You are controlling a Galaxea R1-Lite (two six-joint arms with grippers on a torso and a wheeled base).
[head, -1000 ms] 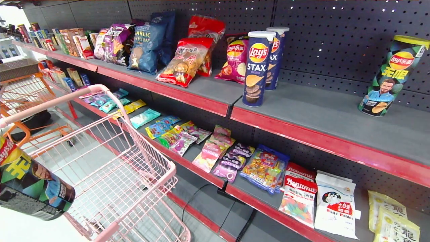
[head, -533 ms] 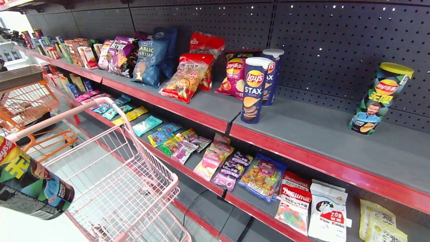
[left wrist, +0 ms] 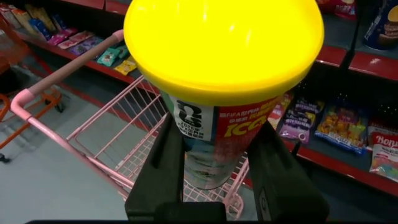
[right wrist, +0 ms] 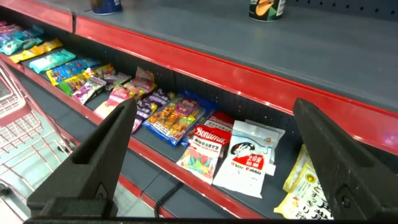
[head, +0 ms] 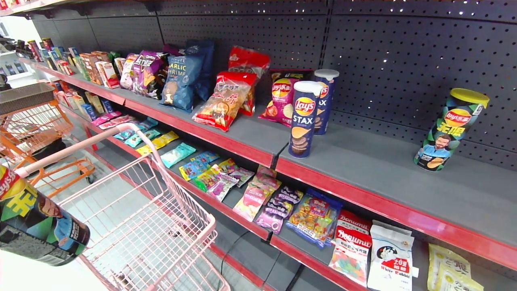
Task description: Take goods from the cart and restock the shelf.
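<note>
Pink cart handle (head: 80, 146) beside chips can (head: 40, 222) pinched by left hand (left wrist: 217, 155); right hand (right wrist: 214, 111) spread.

a shop: stocked snack shelves (head: 363, 169) (pegboard-backed), pink cart (head: 161, 226)

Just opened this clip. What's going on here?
The robot is restocking a snack shelf. Its left claw is shut on a yellow-lidded chip can, held near the pink cart. The right claw is open and empty. A matching can stands upright on the upper shelf with bare space beside it. The held can is not yet placed.
</note>
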